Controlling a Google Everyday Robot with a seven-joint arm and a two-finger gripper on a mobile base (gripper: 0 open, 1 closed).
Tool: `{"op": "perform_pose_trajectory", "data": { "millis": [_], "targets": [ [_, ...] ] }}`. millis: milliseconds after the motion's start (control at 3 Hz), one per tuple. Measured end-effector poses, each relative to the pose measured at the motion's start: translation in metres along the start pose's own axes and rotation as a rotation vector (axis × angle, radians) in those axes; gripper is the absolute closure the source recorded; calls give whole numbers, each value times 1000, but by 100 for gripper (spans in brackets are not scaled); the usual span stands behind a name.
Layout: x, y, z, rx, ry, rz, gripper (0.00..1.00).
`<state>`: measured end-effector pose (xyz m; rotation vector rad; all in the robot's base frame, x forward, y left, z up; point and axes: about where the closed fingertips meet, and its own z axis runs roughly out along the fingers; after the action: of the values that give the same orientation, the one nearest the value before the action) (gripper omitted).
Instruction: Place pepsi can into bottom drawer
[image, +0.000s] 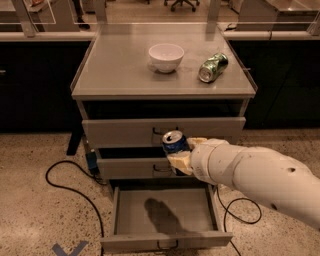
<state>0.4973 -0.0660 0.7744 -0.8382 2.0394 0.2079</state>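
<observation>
The pepsi can (173, 142), dark blue with a silver top, is upright in my gripper (181, 152), which is shut on it. The gripper holds the can in the air in front of the lower edge of the top drawer, above the back of the bottom drawer (165, 212). The bottom drawer is pulled open and nothing lies in it; my arm's shadow falls on its floor. Its dark wire handle (168, 245) shows at the front edge. My white arm (260, 177) reaches in from the right.
A white bowl (166, 57) and a green and silver can (213, 67) lying on its side rest on the cabinet top (115, 70). The top drawer (125, 131) is closed. Black cables (70, 185) lie on the speckled floor left and right of the cabinet.
</observation>
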Motion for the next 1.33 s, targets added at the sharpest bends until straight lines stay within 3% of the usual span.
{"op": "perform_pose_trajectory", "data": {
  "millis": [333,667,1000,1333],
  "targets": [
    [7,-5,21,6,-52,-3,100],
    [38,-18,61,10,-104,36,100],
    [101,-33,109,-1,-24,126,100],
    [101,-33,109,-1,-24,126,100]
  ]
}}
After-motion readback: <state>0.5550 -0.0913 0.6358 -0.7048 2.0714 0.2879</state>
